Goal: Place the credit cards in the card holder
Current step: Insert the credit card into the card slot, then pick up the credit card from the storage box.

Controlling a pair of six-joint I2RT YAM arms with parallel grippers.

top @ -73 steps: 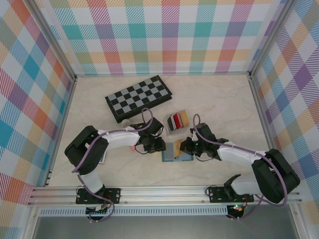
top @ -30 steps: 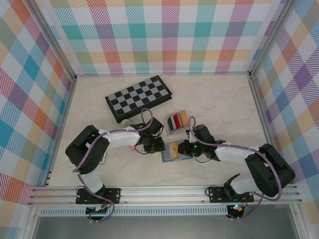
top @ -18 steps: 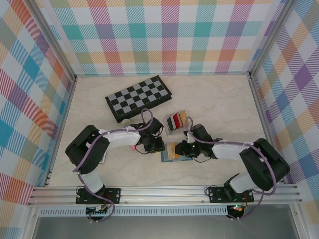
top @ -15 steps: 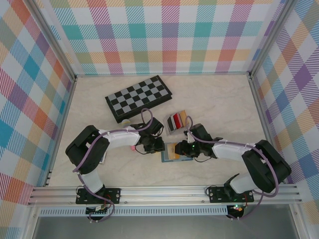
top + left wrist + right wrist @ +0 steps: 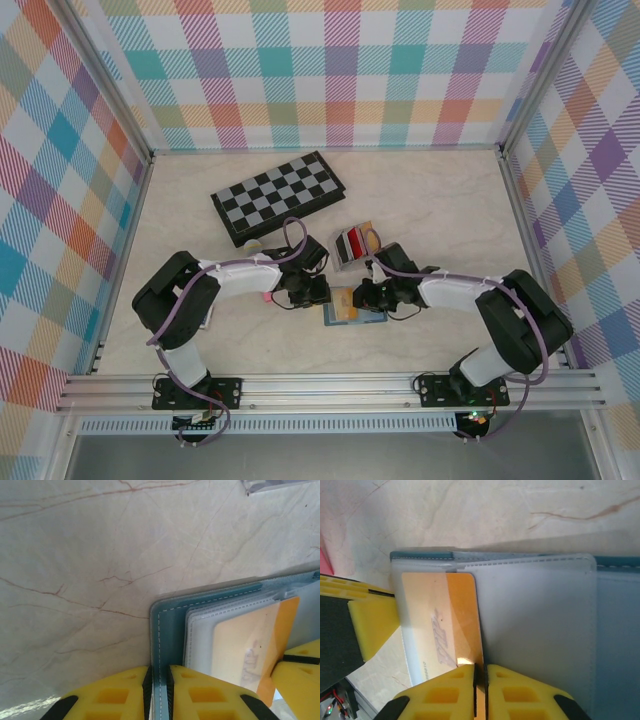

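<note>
The card holder lay open and flat on the table. It was near the front edge, right between the two arms. It was teal on the outside and a paler grey-blue on the inside.

The left gripper was pinching the teal edge of the card holder. Its yellow fingers were pressed close on both sides of that edge, with just the thin wall between them.

The right gripper reached in from the other side. Its jaws were almost together too, and they held the edge of a tan-yellow card. Part of this card lay under a clear pocket of the card holder (that part looked paler and a bit foggy). The rest stuck out bright orange. The card lay flat on the open holder. It had some writing on it, but it was too blurry to read.

The two grippers were very near each other. Each one showed up in the other's wrist view as a yellow block.

Further back on the table sat the other cards, red, black and tan, side by side. They were close to the card holder but not touching it. Behind them, to the left, lay a black and grey chessboard, turned a little crooked.
</note>
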